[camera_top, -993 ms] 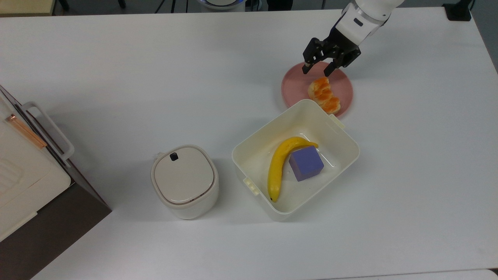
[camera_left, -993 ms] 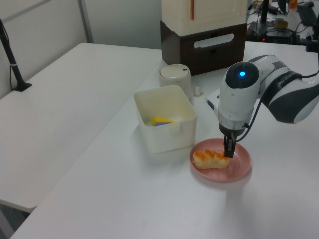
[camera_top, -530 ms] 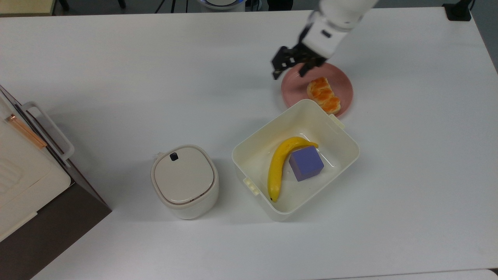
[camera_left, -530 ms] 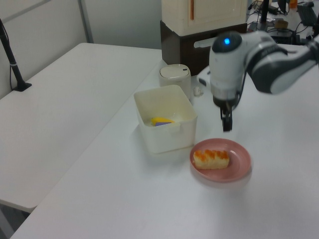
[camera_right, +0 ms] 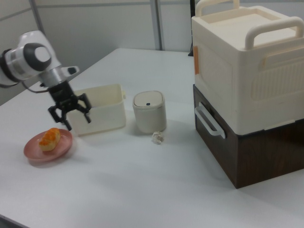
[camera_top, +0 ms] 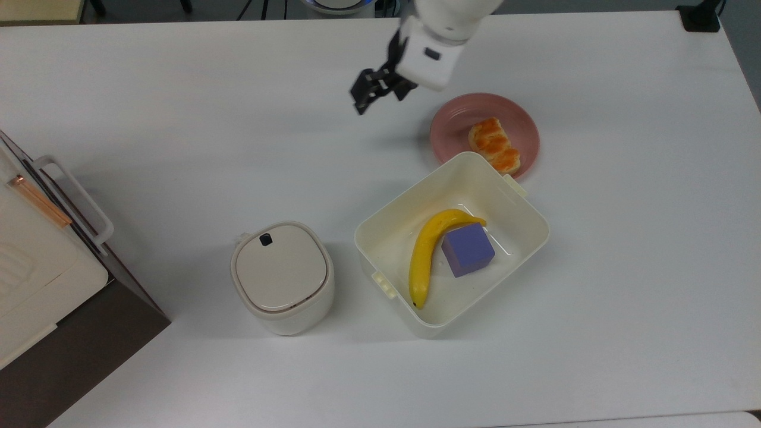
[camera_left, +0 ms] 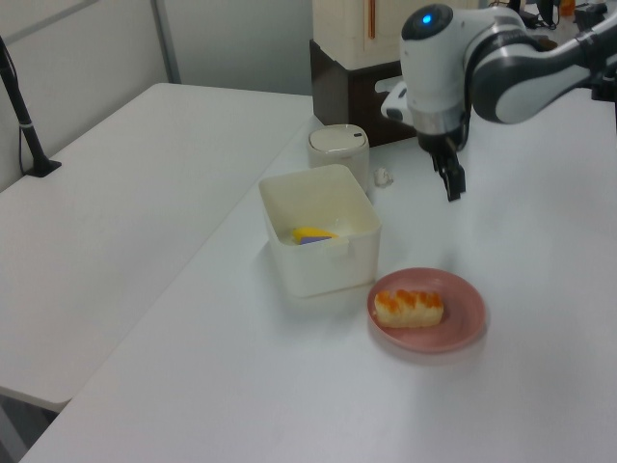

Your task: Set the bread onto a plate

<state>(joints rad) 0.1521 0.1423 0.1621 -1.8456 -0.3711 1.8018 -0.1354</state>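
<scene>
Gripper (camera_right: 69, 115) open above white table (camera_top: 178, 119); bread (camera_top: 494, 146) on plate (camera_top: 455, 119).

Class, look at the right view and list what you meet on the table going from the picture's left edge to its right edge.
Pink plate with the bread on it → open claw → cream tub → small lidded bin → crumpled scrap → big cream and brown box.

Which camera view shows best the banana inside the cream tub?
The top view shows it best: it looks straight down into the tub, so the whole banana is visible beside the purple block. In the left view, a yellow piece of the banana shows above the tub wall. In the right view, the tub wall hides it.
</scene>
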